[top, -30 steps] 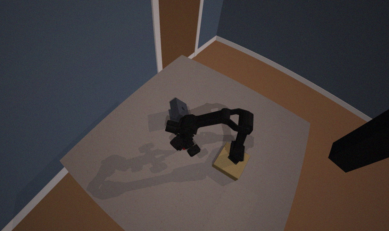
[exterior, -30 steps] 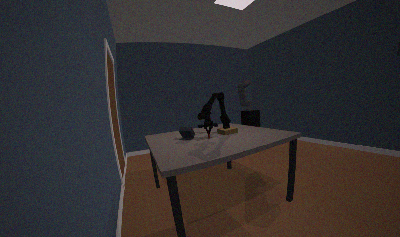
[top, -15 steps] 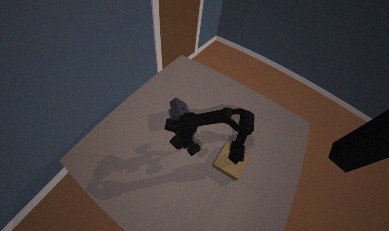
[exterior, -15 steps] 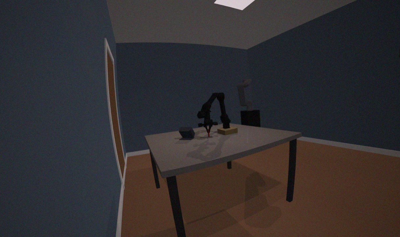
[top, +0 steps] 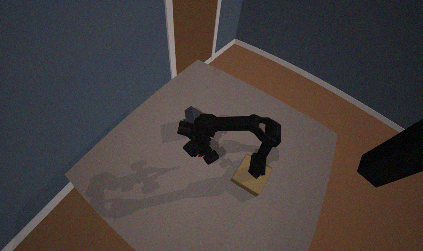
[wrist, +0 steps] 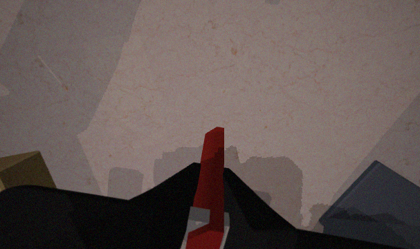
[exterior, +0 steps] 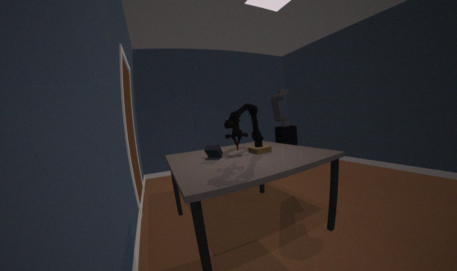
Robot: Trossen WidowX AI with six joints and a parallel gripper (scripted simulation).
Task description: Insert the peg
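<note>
The red peg [top: 199, 155] [exterior: 237, 147] [wrist: 211, 183] has flat sides and a grey band near its upper end. My gripper [exterior: 237, 143] [wrist: 210, 173] is shut on it, one black finger on each side. The peg hangs roughly upright, its bottom end a little above the table. The dark blue-grey sloped panel [top: 191, 113] [exterior: 213, 151] [wrist: 379, 197] stands to one side of the gripper, at the lower right in the wrist view. In the top view the arm covers part of the panel. I cannot make out its hole in any view.
The arm stands on a yellow base block [top: 248, 179] [exterior: 260, 149] [wrist: 26, 171] on the grey table [top: 269, 218] [exterior: 290, 161]. Shadows of the arm fall across the table. A black pedestal [exterior: 286, 134] carrying another arm stands beyond the table.
</note>
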